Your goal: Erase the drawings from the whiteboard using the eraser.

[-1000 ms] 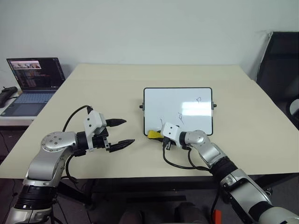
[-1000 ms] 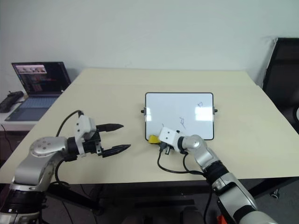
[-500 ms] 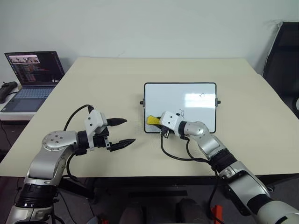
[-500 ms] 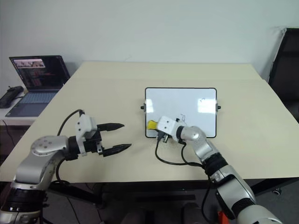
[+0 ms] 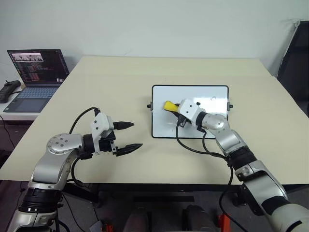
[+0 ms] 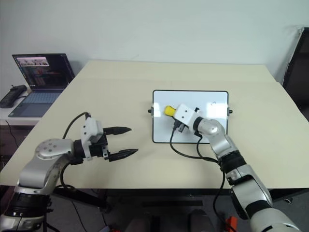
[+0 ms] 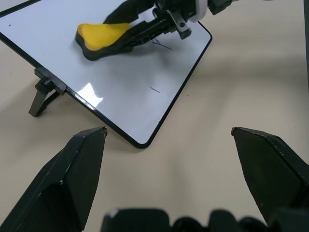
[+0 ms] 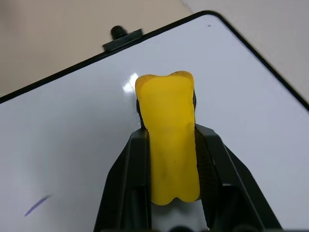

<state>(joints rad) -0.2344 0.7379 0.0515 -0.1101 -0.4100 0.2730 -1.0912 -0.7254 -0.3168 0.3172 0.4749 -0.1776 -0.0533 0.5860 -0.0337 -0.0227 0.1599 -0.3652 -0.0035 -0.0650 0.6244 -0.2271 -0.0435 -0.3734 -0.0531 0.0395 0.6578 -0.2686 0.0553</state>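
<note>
The eraser (image 5: 170, 105), a small yellow block with a dark underside and a waisted outline, sits at the centre of the head view, clamped between the black fingers of the right gripper (image 5: 175, 108), over the left part of the whiteboard (image 5: 212, 130). The board is glossy white with a thin black frame and rounded corners, lying on the beige table (image 5: 120, 82). A small blue mark (image 5: 213, 98) shows near its upper right. The left wrist view adds thin blue strokes (image 7: 155, 89) near the board's corner; the right wrist view shows another stroke (image 8: 35, 206). At lower left, the left gripper (image 5: 127, 136) hovers with jaws spread, holding nothing. A laptop (image 5: 36, 77) stands upper left.
</note>
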